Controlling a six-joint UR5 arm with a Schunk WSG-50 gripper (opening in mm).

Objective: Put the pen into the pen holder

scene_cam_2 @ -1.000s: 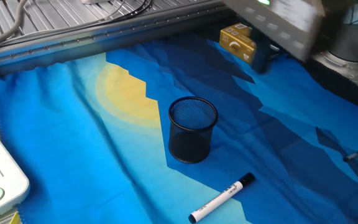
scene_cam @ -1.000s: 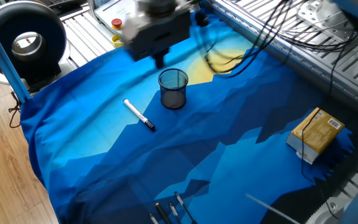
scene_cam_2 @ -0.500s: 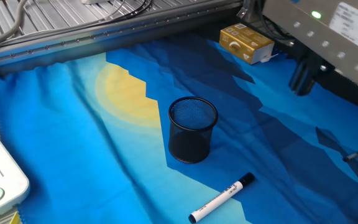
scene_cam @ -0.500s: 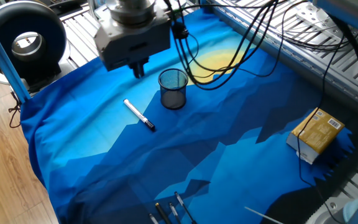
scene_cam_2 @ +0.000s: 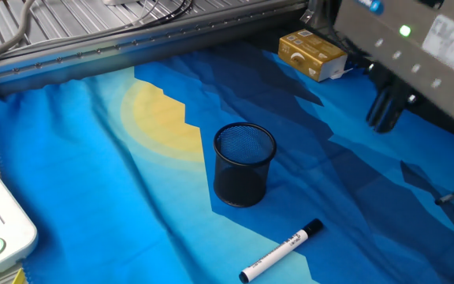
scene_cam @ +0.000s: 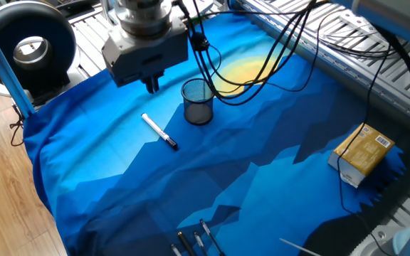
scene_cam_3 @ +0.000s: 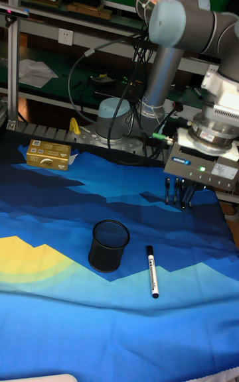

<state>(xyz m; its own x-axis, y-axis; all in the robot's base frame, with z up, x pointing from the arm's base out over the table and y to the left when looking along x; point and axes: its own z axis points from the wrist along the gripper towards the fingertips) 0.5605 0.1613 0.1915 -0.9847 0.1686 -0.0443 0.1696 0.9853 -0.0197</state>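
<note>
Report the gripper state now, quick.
Gripper: nearly closed and empty, up off the cloth; the pen lies untouched beside the pen holder.

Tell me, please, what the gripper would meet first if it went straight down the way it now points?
Most likely the bare blue cloth. The gripper hangs above the table, fingers pointing down, off to one side of the pen and apart from the pen holder. Depth is hard to judge, so the pen's end could be close.

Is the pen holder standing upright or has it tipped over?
Upright. The pen holder stands on its base on the blue cloth, round opening facing up, and looks empty; the pen lies beside it.
</note>
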